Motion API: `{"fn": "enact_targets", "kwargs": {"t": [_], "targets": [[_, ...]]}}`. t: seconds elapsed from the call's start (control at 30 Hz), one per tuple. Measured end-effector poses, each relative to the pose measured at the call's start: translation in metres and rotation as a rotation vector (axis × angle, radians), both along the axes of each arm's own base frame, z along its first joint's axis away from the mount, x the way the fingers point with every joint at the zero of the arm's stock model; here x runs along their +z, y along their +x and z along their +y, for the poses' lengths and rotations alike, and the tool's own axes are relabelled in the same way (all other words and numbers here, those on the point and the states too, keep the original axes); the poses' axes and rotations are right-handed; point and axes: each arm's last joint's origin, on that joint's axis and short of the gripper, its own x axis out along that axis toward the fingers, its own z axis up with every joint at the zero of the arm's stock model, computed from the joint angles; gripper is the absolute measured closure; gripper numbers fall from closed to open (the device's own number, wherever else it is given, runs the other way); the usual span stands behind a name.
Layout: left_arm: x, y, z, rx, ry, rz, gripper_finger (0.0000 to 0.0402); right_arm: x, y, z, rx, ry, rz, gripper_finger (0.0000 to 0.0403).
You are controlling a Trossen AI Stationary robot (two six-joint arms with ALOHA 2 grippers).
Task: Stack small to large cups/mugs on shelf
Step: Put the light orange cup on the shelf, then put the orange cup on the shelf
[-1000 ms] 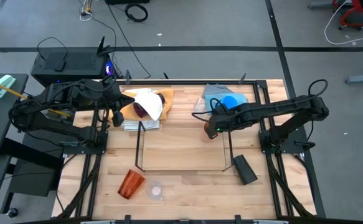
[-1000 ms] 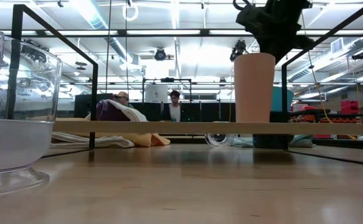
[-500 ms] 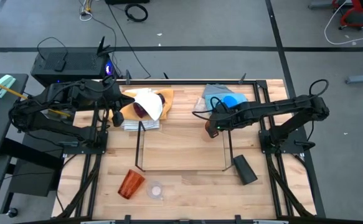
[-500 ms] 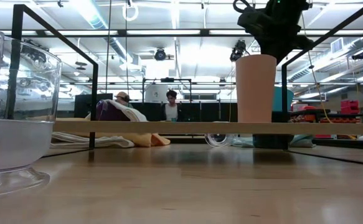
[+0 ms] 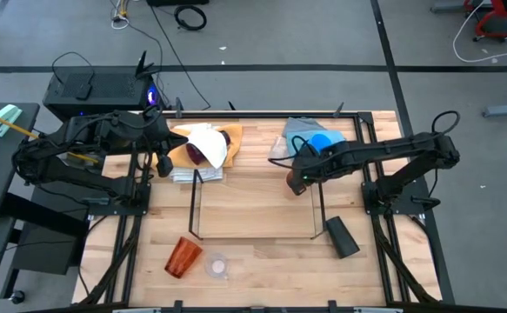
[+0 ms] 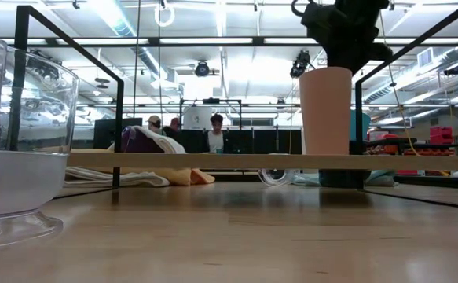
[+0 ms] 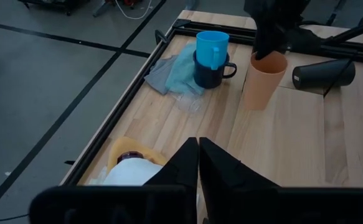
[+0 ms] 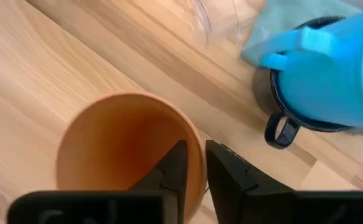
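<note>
At the far right corner of the shelf (image 5: 192,209), the small orange cup (image 5: 290,180) is seen standing upright on the shelf's base, mouth up. It is reached from above by the right gripper (image 5: 297,176), which sits astride the cup's rim, one side inside the mouth and the other outside the wall. Whether the rim is clamped or merely straddled cannot be told from any view.

Just beyond that corner, toward the table's back edge, the light-blue mug (image 5: 327,141) is nested in the navy mug (image 7: 209,71), and both are set against a blue cloth (image 5: 299,129). The black cup (image 5: 341,236) is laid on its side on the table (image 5: 253,252), off the shelf's near right corner. Near the front edge, left of centre, the amber-orange tumbler (image 5: 183,257) is also laid on its side, with a clear cup (image 5: 217,265) upright just beside it. The purple tumbler (image 5: 208,149) is partly covered by a white cloth (image 5: 203,139) at the back left, on top of a yellow cloth (image 5: 183,155).

The left gripper (image 5: 162,162) is held above the table's back left area, beside the cloths, with its jaws pressed together and nothing between them.
</note>
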Motion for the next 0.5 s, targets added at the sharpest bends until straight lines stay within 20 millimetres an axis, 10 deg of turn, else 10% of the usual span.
{"fn": "enact_targets", "kwargs": {"t": [0.5], "targets": [[0.000, 0.000, 0.000, 0.000, -0.001, 0.003, 0.0381, 0.065, 0.010, -0.002, 0.085, -0.032, -0.195, 0.0316]]}}
